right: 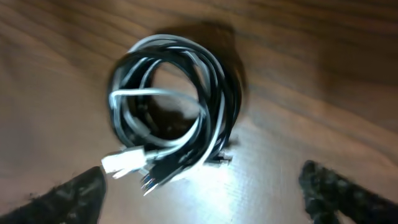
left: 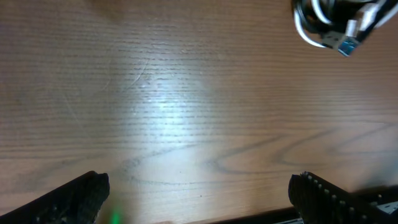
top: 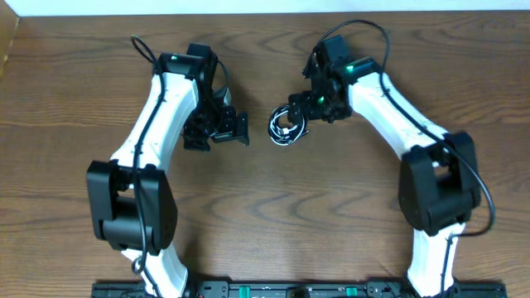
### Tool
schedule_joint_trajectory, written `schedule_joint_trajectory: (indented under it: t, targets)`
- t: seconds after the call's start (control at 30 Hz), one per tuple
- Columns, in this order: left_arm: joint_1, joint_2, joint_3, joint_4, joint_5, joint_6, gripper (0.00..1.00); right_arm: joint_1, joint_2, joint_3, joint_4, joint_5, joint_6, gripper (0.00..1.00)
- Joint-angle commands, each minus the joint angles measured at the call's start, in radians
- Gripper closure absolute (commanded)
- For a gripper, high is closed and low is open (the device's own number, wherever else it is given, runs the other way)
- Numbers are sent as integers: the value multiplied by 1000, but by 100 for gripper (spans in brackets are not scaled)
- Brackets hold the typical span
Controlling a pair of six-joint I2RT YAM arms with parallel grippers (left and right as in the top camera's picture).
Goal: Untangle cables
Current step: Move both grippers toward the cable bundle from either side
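Table [top: 265,240]: brown wood-look top with wavy darker grain running mostly left to right. It fills nearly the whole overhead view. Surface flat, slightly glossy.

Pale strip [top: 248,7]: white and straight, along the top edge of the overhead view, beyond the table's far edge. Possibly wall or floor; the sliver is too thin to tell.

Lighter band [top: 8,37]: tan, slanted, at the upper left corner, bordering the table top.

Left wrist view: fine parallel grain lines, with a soft sheen [left: 168,106] near the middle of the wood.

Right wrist view: wood blurred, grain barely readable, with a bright patch [right: 236,180] low in the frame.
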Motion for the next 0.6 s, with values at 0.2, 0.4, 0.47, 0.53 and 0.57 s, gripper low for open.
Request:
schedule_joint_trajectory:
  t: [0.2,0.4,0.47,0.53,0.57]
  targets:
    - [-3,40,3,34,-10,-8,2,4,91,10,114,-26,-40,48]
    - [-3,40,3,64,-10,-12,2,10,115,9,203,-25,-90,51]
    - [-4,40,3,64,-10,-12,2,10,115,9,217,-26,-130,54]
    - [-4,40,3,65,-10,-12,2,10,115,9,217,-26,-130,62]
    - [-4,40,3,65,-10,-12,2,10,115,6,217,-26,-130,67]
